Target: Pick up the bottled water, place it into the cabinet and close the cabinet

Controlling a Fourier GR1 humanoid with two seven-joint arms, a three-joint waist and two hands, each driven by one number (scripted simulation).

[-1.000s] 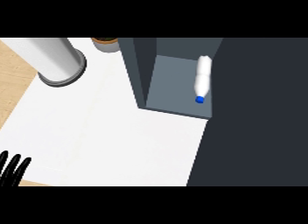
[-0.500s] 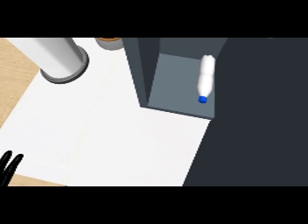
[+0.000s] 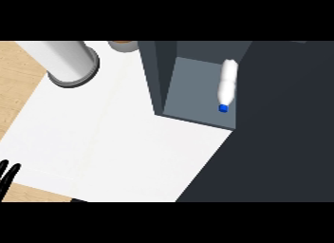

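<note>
The white plastic water bottle with a blue cap lay on its side inside the dark grey open cabinet, against its right wall, cap near the front edge. A broad white countertop stretched from that edge to the black left hand, which rested at the lower left edge, fingers straight and holding nothing.

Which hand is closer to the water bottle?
Left is the only one showing: the left hand rests open at the view's lower-left edge, far from the water bottle lying in the cabinet. The right hand is out of view.
</note>
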